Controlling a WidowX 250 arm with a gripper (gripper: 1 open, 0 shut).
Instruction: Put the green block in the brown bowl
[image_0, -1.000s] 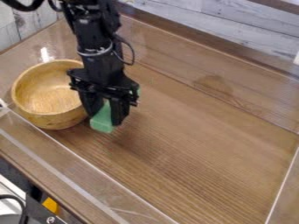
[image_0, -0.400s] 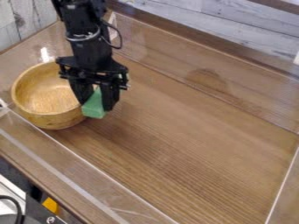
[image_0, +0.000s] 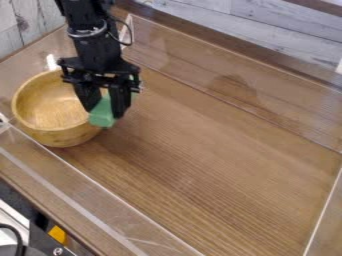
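The green block is held between the black fingers of my gripper, which is shut on it. It is lifted off the table, just over the right rim of the brown bowl. The bowl is a round light wooden one at the left of the table, and its inside looks bare. My black arm rises from the gripper toward the top of the view.
The wooden table is ringed by a low clear wall. A pale plank wall stands behind. A black and yellow piece sits outside the front edge at lower left.
The gripper has carried the green block up and to the left, from beside the bowl on the table to over the bowl's right rim.
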